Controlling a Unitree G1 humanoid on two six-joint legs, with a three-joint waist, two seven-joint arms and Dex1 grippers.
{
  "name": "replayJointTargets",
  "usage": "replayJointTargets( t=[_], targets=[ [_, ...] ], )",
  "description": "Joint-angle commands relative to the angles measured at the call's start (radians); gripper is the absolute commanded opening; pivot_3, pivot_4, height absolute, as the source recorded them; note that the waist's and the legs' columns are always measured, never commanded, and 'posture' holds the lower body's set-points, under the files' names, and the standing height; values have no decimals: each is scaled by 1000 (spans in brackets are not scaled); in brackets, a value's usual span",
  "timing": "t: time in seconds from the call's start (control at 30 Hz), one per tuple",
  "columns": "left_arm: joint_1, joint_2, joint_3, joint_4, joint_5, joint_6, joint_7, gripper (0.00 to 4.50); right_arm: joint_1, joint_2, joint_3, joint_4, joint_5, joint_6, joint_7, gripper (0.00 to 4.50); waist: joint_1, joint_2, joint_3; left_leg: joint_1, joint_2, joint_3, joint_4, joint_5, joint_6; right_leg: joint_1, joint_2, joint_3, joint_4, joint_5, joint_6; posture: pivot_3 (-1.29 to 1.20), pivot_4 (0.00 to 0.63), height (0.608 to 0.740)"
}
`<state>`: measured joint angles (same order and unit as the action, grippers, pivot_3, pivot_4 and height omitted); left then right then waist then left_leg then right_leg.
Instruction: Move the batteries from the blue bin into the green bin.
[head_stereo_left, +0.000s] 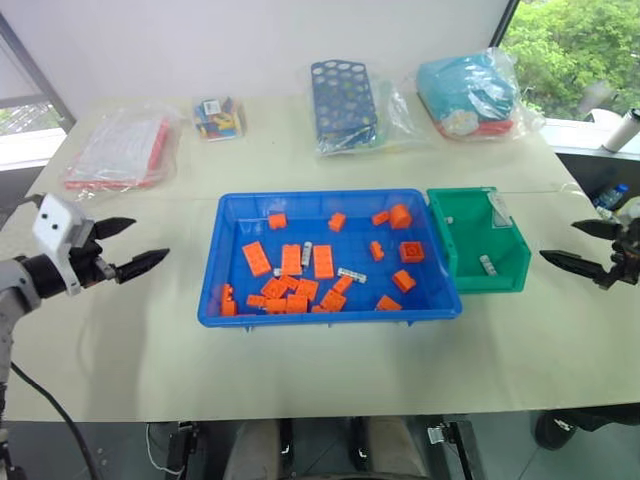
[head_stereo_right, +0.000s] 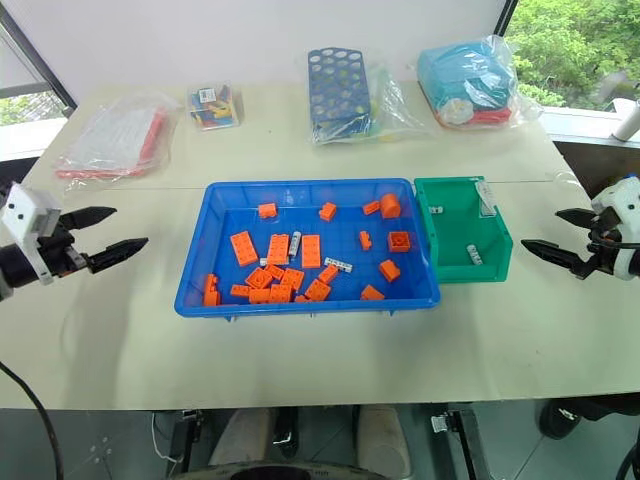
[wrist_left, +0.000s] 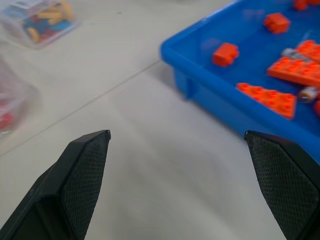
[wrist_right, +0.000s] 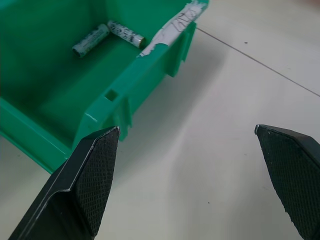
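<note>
I cannot read any text; the label on the green bin has only unclear scribbles.

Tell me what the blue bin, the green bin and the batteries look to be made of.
Blue bin: apparently moulded plastic, smooth and slightly glossy, with a raised rim. Green bin: likewise plastic, with moulded ribs and soft sheen. Batteries: probably metal cells in a printed silver-grey wrap; the casing itself can't be confirmed.

Batteries across blue bin, green bin
</note>
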<state>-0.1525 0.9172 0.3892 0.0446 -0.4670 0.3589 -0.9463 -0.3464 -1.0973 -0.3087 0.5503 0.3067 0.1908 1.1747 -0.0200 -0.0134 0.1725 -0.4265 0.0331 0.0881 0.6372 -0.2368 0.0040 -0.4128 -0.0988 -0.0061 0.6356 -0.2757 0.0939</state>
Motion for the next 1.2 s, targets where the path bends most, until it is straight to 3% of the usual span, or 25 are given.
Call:
replayJointTargets(
  t=[0.03, 0.7, 0.87, 1.03, 1.2],
  targets=[
    [4, -1, 31, -60, -10, -9, 10, 4500, -23, -6, -8, -27, 4, -5, -4, 4461, 0, 0, 0, 0, 0, 0, -1, 0, 0, 0, 0, 0, -1, 0, 0, 0, 150, 737],
    [31, -13, 33, -168, -52, 82, 21, 4500, -96, -11, 8, -39, -9, 49, -43, 4461, 1, 0, 0, 1, -1, 2, -5, 3, 2, 0, 1, -1, -3, 1, 0, 0, 150, 737],
    [5, 12, 50, -265, -156, 181, -8, 4500, -172, 16, 20, -268, 113, 193, 16, 4461, -3, 0, 0, 1, 0, 2, -3, 3, 2, 1, 2, -1, -1, 1, 0, 0, 150, 737],
    [15, 52, 19, -377, -214, 235, -73, 4500, -273, 144, 177, -516, 113, 232, -16, 4461, -4, 0, 0, 2, 1, 1, -2, 3, 2, 2, 4, -2, 0, 2, 1, 0, 150, 737],
    [58, 76, -9, -430, -223, 249, -129, 4500, -379, 325, 359, -612, 37, 228, -93, 4461, 0, 0, 0, 1, 0, 2, 0, 3, 2, 1, 5, -2, 0, 2, 2, 0, 150, 737]
  ],
)
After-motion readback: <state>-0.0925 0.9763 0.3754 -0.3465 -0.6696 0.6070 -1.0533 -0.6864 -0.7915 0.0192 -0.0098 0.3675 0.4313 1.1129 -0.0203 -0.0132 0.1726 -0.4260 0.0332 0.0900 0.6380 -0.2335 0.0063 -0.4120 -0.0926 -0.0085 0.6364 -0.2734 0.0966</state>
